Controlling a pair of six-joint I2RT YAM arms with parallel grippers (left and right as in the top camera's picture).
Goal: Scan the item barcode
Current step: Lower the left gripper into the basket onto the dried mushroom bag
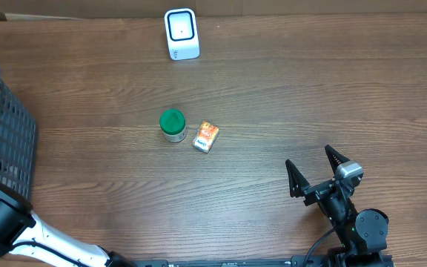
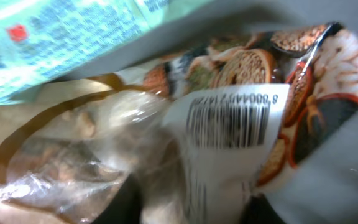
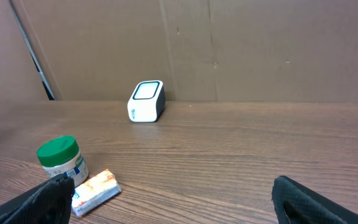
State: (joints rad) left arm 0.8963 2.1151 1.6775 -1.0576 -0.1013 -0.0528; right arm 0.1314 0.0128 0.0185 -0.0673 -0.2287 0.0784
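Note:
The left wrist view is filled by a printed snack packet (image 2: 241, 68) with a white barcode label (image 2: 229, 115), lying among other packages. My left gripper (image 2: 194, 208) has its two dark fingers (image 2: 126, 202) pressed against the packet's white lower part, one on each side, shut on it. The picture is blurred. In the overhead view this gripper is out of sight at the left by the basket (image 1: 2, 137). The white scanner (image 1: 181, 33) (image 3: 146, 101) stands at the table's far edge. My right gripper (image 1: 309, 157) (image 3: 169, 186) hangs open and empty at the front right.
A clear plastic bag (image 2: 73, 155) and a teal package (image 2: 61, 37) lie against the packet. A green-lidded jar (image 1: 173, 124) (image 3: 61, 158) and a small orange packet (image 1: 206, 137) (image 3: 95, 190) sit mid-table. A cardboard wall (image 3: 229, 43) backs the table.

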